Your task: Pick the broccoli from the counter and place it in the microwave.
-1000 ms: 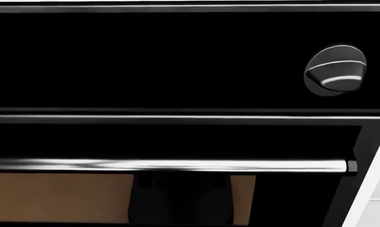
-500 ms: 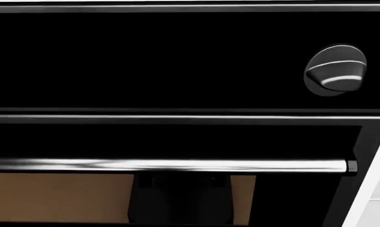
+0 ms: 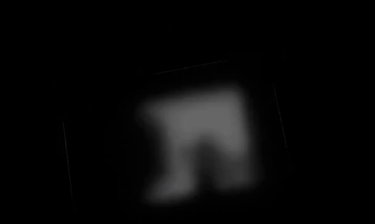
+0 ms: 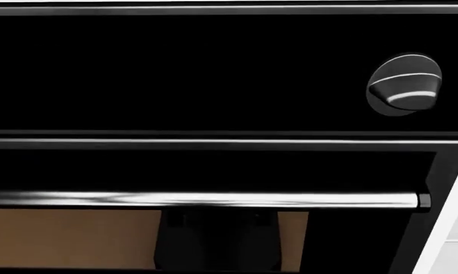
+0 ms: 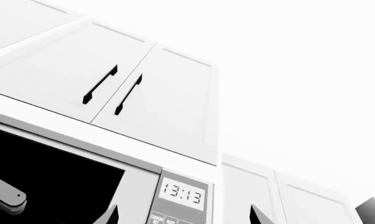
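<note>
- Right gripper (image 5: 181, 215): only two dark fingertips (image 5: 110, 215) show in the right wrist view, set apart with nothing between them.
- Left gripper: not identifiable; the left wrist view is dark with a blurred grey patch, so its state cannot be told.
- Microwave (image 5: 81, 154): white, dark door window, panel display (image 5: 183, 193) reading 13:13, below white cabinets (image 5: 131, 88) with black handles.
- Head view: black appliance front, round knob (image 4: 404, 84), chrome handle bar (image 4: 206, 199).
- Broccoli: not visible in any view.

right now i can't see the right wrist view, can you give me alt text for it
A white microwave seen from below, its dark opening beside a control panel whose clock display reads 13:13. Above it hang white wall cabinets with two black bar handles. Two dark tips at the picture's lower edge may be the right end effector; no broccoli shows.
</note>
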Tool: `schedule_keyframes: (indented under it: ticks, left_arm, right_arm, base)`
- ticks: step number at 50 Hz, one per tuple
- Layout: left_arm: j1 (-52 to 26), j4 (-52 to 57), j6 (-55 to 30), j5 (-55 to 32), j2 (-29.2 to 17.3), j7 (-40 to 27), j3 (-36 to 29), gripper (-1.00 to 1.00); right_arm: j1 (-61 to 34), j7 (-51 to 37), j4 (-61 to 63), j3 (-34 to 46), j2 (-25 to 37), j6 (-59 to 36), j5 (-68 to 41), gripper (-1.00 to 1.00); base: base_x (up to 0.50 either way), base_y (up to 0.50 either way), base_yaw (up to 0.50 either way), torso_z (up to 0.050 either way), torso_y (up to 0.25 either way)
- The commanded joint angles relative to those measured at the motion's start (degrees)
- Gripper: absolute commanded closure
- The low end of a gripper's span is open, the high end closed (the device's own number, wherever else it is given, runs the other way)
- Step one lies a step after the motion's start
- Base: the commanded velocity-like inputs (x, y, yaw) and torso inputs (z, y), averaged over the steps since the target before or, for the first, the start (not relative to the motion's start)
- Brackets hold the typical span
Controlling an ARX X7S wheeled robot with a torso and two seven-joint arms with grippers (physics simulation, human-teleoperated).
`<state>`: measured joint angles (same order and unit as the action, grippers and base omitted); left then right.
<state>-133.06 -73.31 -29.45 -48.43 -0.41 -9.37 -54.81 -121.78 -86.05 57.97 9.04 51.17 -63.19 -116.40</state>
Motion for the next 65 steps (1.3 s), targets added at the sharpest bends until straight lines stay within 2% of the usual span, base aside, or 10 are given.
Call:
schedule_keyframes:
  ticks: [1,6,12,14,15,18,32,40,57,65]
  left_arm:
    - [4.01,22.55,-10.29,10.95,-7.62,-4.48,23.60,-1.00]
    - [14.26,52.04,-21.69,3.09,-16.48,-16.31,29.30,-1.00]
    - [21.89,71.21,-29.75,-4.97,-21.86,-25.42,35.14,-1.00]
    - [24.10,76.33,-32.29,-8.23,-23.24,-28.44,37.63,-1.00]
    - [24.73,78.03,-33.20,-9.47,-23.60,-29.42,38.45,-1.00]
    - [26.90,83.40,-35.94,-13.81,-24.93,-32.42,41.26,-1.00]
    - [32.16,93.97,-43.14,-30.70,-27.40,-44.01,50.54,-1.00]
    - [34.10,98.69,-45.36,-44.69,-28.85,-56.27,53.96,-1.00]
    - [39.28,107.04,-38.49,-66.80,-36.01,-75.31,54.25,-1.00]
    - [42.54,109.60,-35.55,-69.89,-38.02,-77.71,54.16,-1.00]
  right_arm:
    - [0.26,-0.09,0.55,0.65,-0.55,0.45,0.37,-1.00]
    - [1.80,0.46,0.99,0.13,-1.36,0.18,1.52,-1.00]
    - [-0.40,-3.39,1.64,3.10,-1.72,1.78,-1.04,-1.00]
    - [16.57,3.48,2.02,-14.09,-18.91,-15.40,12.45,-1.00]
    - [16.73,3.01,2.02,-15.50,-26.89,-24.00,11.98,-1.00]
    - [16.94,2.55,2.02,-15.66,-26.81,-26.77,11.47,-1.00]
    - [17.47,-0.87,2.02,-15.73,-26.54,-26.79,7.63,-1.00]
    - [17.54,-0.35,2.02,-16.99,-25.85,-26.79,6.38,-1.00]
    - [18.42,-1.13,2.02,-18.21,-26.08,-26.80,4.29,-1.00]
    - [18.69,-3.18,2.02,-18.53,-26.14,-26.80,1.86,-1.00]
  base:
    - [0.00,0.00,0.00,0.000,0.000]
    - [0.00,0.00,0.00,0.000,0.000]
    - [0.00,0.00,0.00,0.000,0.000]
    - [0.00,0.00,0.00,0.000,0.000]
    - [0.00,0.00,0.00,0.000,0.000]
    - [0.00,0.00,0.00,0.000,0.000]
    - [0.00,0.00,0.00,0.000,0.000]
    - [0.00,0.00,0.00,0.000,0.000]
    - [0.00,0.00,0.00,0.000,0.000]
    - [0.00,0.00,0.00,0.000,0.000]
